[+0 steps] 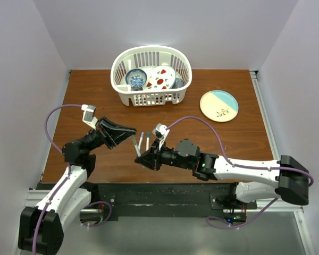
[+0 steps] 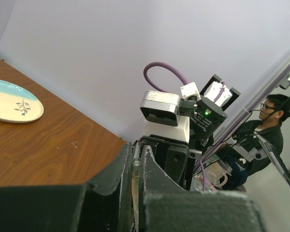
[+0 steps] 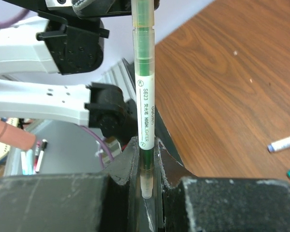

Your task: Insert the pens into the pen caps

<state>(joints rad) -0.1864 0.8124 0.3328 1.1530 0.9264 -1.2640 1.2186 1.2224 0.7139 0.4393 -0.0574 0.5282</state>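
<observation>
The right wrist view shows a white-barrelled green highlighter pen (image 3: 144, 96) clamped by its lower end between the fingers of the right gripper (image 3: 146, 151) and rising straight up the middle of the frame. Its upper end, a clear section with a yellowish band, disappears into the black left gripper (image 2: 135, 151) at the top edge. In the left wrist view that gripper is seen clenched on a slim translucent piece at the lower centre. Whether this piece is a cap or the bare end of the highlighter pen cannot be told.

The step in hand is judged to be the joining itself, with the highlighter pen held at both ends above the brown wooden table (image 1: 228, 143). A straight push along the barrel is called for next, with both grips kept in line so that nothing bends or slips.

In the top view the right arm is stretched low from the lower right to the centre. The left arm is folded at the lower left, its gripper pointing right. Two loose white pens (image 1: 144, 139) lie just above the meeting point.
</observation>
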